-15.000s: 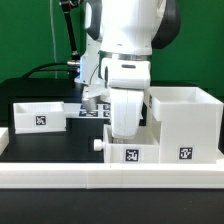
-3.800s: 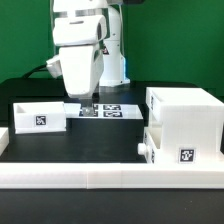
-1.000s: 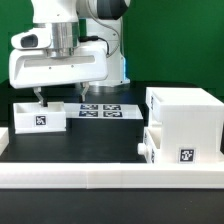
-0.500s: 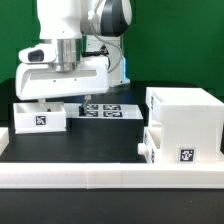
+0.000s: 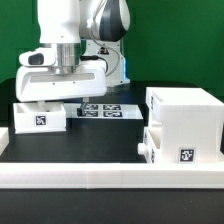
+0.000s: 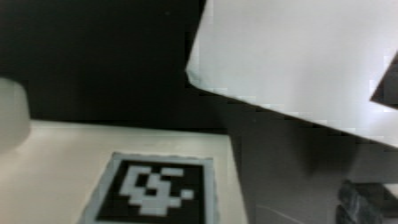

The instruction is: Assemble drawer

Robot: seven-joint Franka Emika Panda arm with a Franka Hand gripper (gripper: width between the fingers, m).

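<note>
While the arm hangs vertically, we see its claw [image 5: 52, 101] lowered onto the small tray [image 5: 40, 117] at the exterior view's left. Its fingers are wide apart. The housing [image 5: 186, 120] stands well apart on the counter [image 5: 90, 145].

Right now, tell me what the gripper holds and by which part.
It holds nothing. The gripper hangs low over the small tray at the exterior view's left, one fingertip inside the tray, the other outside its right wall; the wrist view shows no contact.

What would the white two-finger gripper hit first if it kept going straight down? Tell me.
Most likely the small white plastic tray on the exterior view's left: the gripper points down right over it. Depth is unclear, so rim or floor cannot be told.
</note>
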